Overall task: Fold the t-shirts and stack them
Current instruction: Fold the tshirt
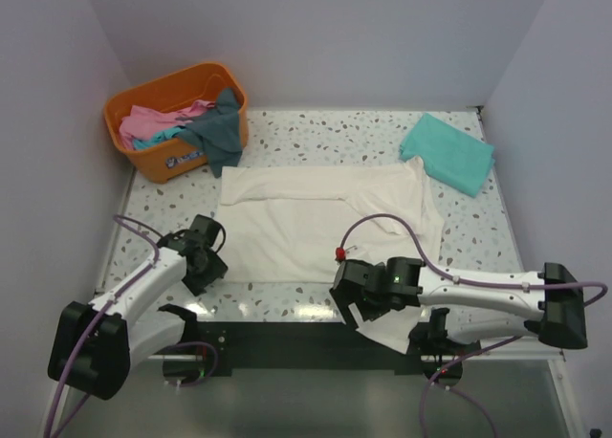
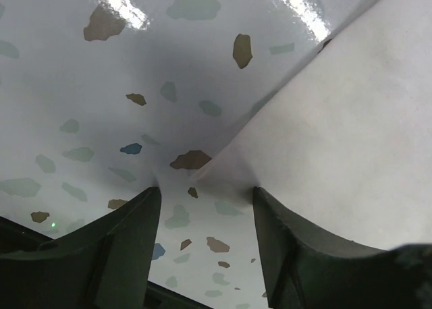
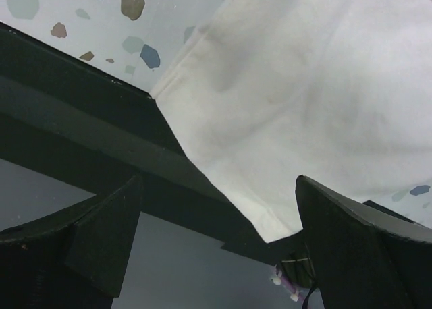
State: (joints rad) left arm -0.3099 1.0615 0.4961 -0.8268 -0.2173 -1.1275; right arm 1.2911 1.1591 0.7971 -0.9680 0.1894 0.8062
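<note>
Okay so the cream-white t-shirt (image 1: 306, 232) is lying spread out flat in the middle of the table (image 1: 316, 132), plain side up, no print showing. My read is it's thin, light and totally floppy. It won't hold any shape, it'll sag from wherever you lift it, and it probably drags a bit on that glossy speckled top. Corners and hems look like the spots to take, since a pinch in the middle would just bunch it up.

The left hand (image 2: 206, 198) is down at the near left corner with its fingers apart. The cloth's edge runs up between them and puckers slightly there, but nothing is clamped. The right hand (image 3: 219, 187) is spread wide over the near right corner. That bit of the shirt hangs off the table edge onto the black rail (image 1: 287, 338).

A teal-green t-shirt (image 1: 448, 153) sits folded at the far right, right up against the cream one. At the far left is the orange basket (image 1: 143, 151) with a pink t-shirt (image 1: 148, 122) and a dark grey-blue t-shirt (image 1: 222, 132) spilling over its rim, just beside the cream shirt's far left corner.

One possible snag is the right arm's purple cable (image 1: 382, 216) looping over the shirt. It could catch a fold.
</note>
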